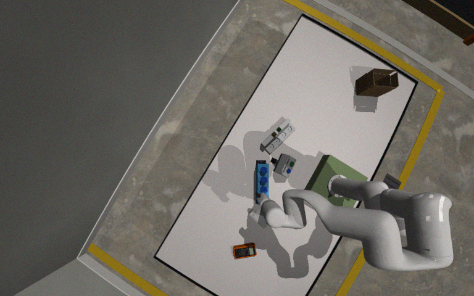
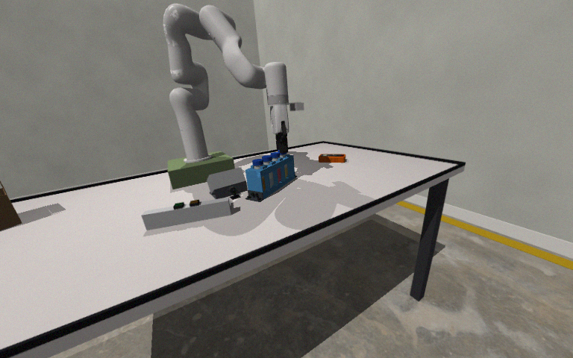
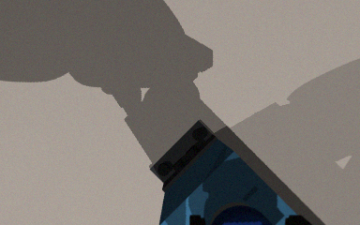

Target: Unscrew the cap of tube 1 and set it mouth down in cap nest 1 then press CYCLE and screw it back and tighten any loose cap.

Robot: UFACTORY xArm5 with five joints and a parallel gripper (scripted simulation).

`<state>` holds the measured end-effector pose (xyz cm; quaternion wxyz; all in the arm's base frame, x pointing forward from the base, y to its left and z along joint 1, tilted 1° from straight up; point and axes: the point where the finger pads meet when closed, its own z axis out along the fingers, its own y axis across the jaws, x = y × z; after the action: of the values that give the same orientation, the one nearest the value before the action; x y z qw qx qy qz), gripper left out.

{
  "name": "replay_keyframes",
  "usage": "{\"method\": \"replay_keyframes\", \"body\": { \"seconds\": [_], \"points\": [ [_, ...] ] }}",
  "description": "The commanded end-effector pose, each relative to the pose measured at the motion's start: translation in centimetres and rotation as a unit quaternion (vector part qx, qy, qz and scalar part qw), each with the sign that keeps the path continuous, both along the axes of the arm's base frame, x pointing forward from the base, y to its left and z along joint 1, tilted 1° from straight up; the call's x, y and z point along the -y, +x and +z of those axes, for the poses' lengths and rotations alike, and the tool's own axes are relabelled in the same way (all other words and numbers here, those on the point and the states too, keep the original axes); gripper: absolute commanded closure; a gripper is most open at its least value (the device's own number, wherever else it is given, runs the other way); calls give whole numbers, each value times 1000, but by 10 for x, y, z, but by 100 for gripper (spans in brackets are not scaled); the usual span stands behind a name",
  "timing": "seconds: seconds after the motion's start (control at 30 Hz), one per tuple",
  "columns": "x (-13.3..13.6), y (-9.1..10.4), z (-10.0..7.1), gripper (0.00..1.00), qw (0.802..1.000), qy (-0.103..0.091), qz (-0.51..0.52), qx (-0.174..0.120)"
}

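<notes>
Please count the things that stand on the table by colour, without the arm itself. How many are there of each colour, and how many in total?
Blue: 1, the station
Grey: 2, the cap tray and the key housing
Green: 1, the arm's base
Brown: 1, the box
Orange: 1, the meter
Total: 6

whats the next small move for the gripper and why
Probably close on the end blue cap of the blue tube station: the black gripper is half open around that cap, holding nothing, and all the caps look on.
</notes>
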<state>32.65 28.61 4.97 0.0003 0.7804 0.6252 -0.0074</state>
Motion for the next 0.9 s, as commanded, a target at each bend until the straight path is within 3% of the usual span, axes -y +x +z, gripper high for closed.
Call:
{"method": "replay_keyframes", "body": {
  "seconds": [0.0,0.5,0.53,0.87],
  "points": [
    [-1,1,-2,54,1000,-1,0,3],
    [-1,1,-6,54,1000,-1,0,3],
    [-1,1,-6,100,1000,-1,0,3],
    [-1,1,-6,100,1000,-1,0,3]
  ]
}}
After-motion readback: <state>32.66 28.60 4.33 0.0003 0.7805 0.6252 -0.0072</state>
